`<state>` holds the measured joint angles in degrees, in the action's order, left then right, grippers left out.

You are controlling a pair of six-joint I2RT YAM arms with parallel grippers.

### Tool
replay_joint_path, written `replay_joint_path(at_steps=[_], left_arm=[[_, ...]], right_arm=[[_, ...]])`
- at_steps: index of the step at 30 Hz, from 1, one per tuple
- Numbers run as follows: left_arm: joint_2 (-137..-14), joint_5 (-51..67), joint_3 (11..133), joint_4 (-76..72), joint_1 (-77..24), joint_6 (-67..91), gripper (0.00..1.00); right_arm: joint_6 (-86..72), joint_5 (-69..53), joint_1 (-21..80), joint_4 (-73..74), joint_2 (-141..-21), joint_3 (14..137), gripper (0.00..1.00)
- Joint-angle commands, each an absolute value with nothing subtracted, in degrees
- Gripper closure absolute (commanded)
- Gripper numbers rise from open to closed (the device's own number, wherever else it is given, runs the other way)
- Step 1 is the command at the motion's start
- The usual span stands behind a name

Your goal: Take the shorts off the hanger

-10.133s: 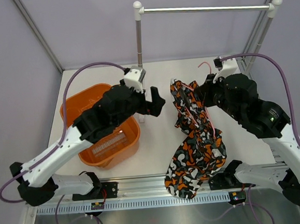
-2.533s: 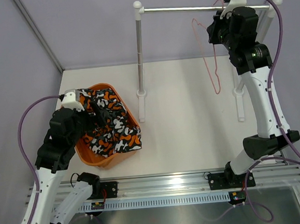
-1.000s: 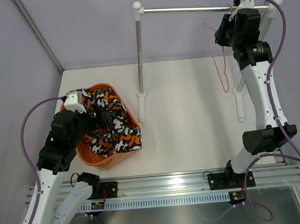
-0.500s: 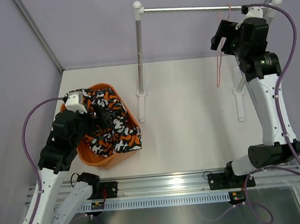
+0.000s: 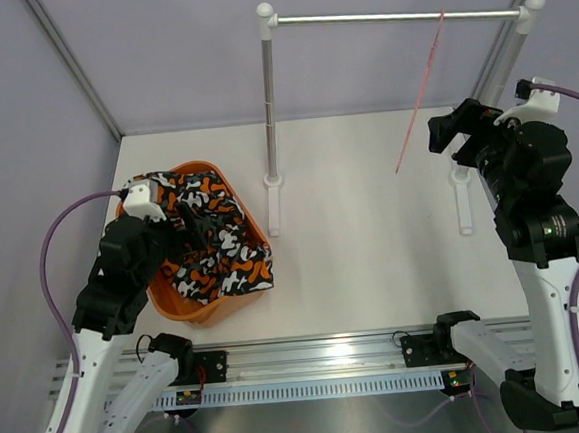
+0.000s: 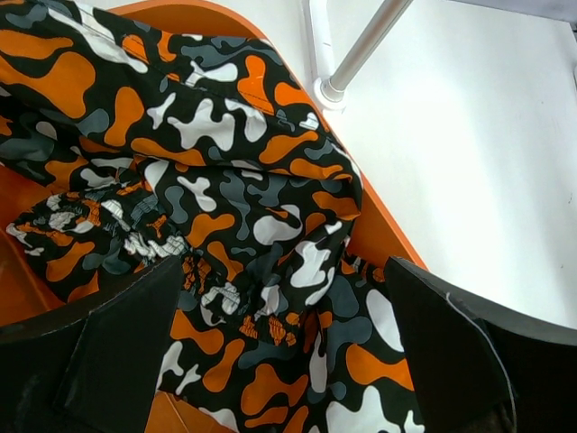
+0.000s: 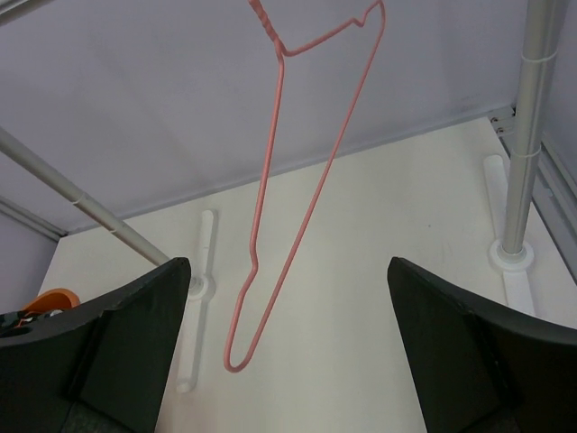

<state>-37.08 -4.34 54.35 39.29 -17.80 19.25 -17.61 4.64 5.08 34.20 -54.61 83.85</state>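
White surface (image 5: 372, 240), shorts (image 5: 211, 243) in orange basket (image 5: 166, 301).
Left gripper (image 6: 284, 280) wide open, empty, above shorts; right gripper (image 7: 287, 271) likewise, hanger (image 7: 262, 180) hanging ahead.

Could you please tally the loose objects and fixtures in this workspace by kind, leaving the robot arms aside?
Camouflage shorts: 1
Pink wire hanger: 1
Orange basket: 1
Silver hanging rail: 1
Total: 4
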Motion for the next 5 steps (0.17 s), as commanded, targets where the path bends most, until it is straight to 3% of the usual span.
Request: replay_joint_path(at_steps=[1, 5], left_arm=[[-36.6, -4.7, 53.5, 37.0, -18.0, 18.1, 0.01], [-36.5, -4.9, 53.3, 37.0, -18.0, 17.9, 0.01]], right_arm=[[-18.4, 1.9, 4.8, 33.0, -52.3, 80.4, 0.00], [-18.7, 0.7, 4.8, 31.4, -47.4, 75.2, 0.00]])
